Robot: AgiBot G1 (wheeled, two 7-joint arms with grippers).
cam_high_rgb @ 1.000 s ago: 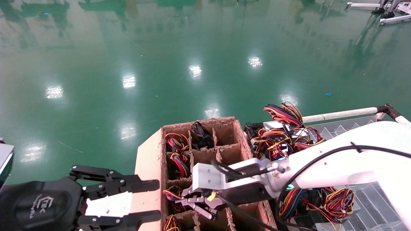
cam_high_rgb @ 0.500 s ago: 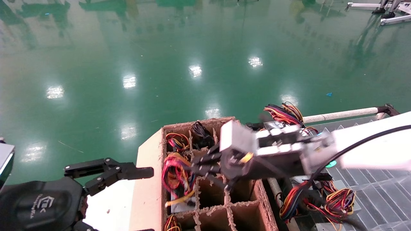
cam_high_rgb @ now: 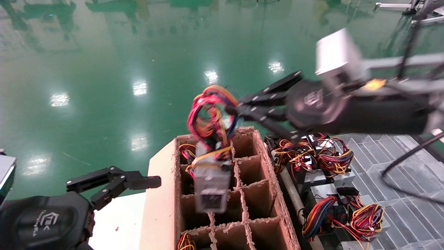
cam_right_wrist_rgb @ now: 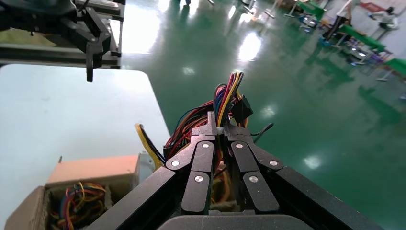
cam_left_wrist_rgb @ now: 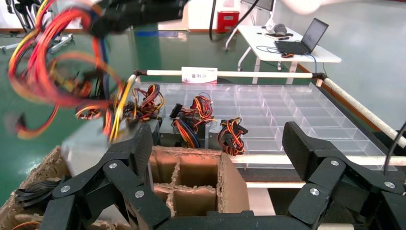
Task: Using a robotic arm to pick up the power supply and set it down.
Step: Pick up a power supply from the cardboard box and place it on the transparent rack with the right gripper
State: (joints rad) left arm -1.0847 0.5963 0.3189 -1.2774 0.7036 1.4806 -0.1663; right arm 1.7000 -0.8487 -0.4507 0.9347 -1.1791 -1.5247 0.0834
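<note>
Right gripper (cam_high_rgb: 236,108) clamped on wire bundle (cam_high_rgb: 210,116) | power supply (cam_high_rgb: 210,183) hung above divided carton (cam_high_rgb: 256,166) | left gripper (cam_high_rgb: 152,181) apart, idle beside carton | advised: slow lift, damp swing before setting down.

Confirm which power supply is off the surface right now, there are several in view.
The power supply hanging by its red wire bundle from the right gripper, above the cardboard divider box. The other units sit on the clear tray to its right.

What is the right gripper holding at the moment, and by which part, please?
The right gripper holds the power supply by its wire bundle, fingers shut on the wires; the metal box hangs below.
</note>
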